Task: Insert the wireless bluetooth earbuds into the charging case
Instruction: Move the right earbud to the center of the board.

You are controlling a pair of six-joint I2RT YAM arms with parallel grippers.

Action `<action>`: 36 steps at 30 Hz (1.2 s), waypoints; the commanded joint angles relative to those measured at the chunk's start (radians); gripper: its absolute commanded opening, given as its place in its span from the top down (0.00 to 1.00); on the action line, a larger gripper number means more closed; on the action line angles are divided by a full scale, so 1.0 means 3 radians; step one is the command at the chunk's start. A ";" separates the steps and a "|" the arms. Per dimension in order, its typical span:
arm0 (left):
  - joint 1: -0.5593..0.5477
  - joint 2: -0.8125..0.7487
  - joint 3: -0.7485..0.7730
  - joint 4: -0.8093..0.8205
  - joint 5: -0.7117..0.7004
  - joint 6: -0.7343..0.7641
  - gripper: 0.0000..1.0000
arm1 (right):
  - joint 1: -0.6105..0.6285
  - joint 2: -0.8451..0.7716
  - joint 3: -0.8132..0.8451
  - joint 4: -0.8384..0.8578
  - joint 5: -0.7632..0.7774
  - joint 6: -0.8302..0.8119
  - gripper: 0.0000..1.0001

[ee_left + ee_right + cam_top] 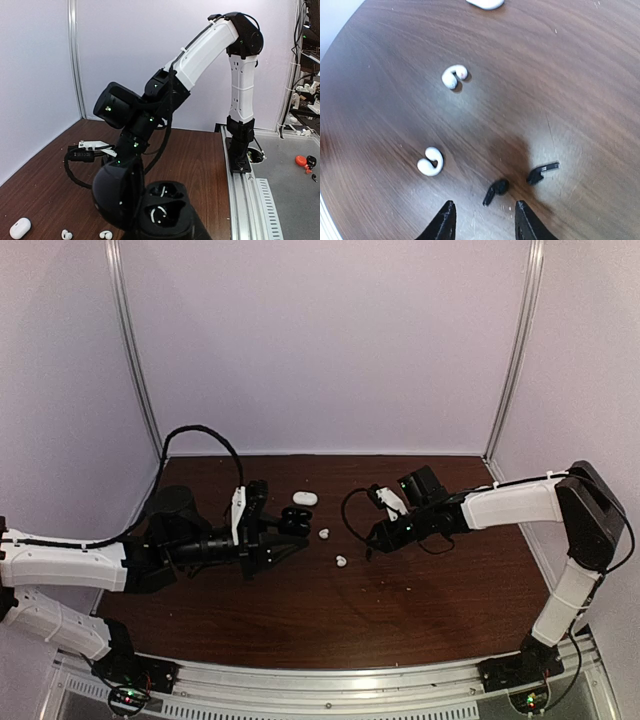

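Observation:
My left gripper (283, 528) is shut on an open black charging case (165, 210), its lid (117, 192) swung up to the left and two sockets facing up. My right gripper (485, 222) is open and hovers low over the table. Two small black stemmed earbuds lie just ahead of its fingertips, one (496, 191) between them and one (541, 172) further right. Two white earbuds (454, 76) (431, 161) lie further left on the table. They also show in the top view (323, 534) (341, 561), between the two grippers.
A closed white oval case (305, 498) lies behind the black case; it also shows in the left wrist view (20, 228). The brown table (420, 600) ends at a metal rail (330, 680) in front. White walls enclose the back and sides.

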 commanded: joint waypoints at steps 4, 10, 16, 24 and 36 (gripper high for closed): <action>0.0036 -0.0089 -0.0023 0.0164 0.0000 0.0052 0.96 | 0.0048 0.0319 0.0351 -0.0259 0.0086 -0.0032 0.62; 0.0036 -0.0161 -0.0121 0.0316 0.0115 0.0200 0.96 | 0.0069 0.0496 0.0469 -0.0342 0.0217 -0.0069 0.63; 0.0039 -0.0228 -0.0147 0.0303 0.0398 0.0557 0.96 | 0.0079 0.0578 0.0496 -0.0370 0.0296 -0.0104 0.63; 0.0026 -0.0353 -0.0168 0.0166 0.0440 0.0796 0.98 | 0.0082 0.0701 0.0590 -0.0434 0.0309 -0.0159 0.64; -0.0024 -0.0583 -0.0221 -0.0093 0.0437 0.1133 0.98 | 0.0253 0.0525 0.0271 -0.0447 -0.0039 -0.0248 0.72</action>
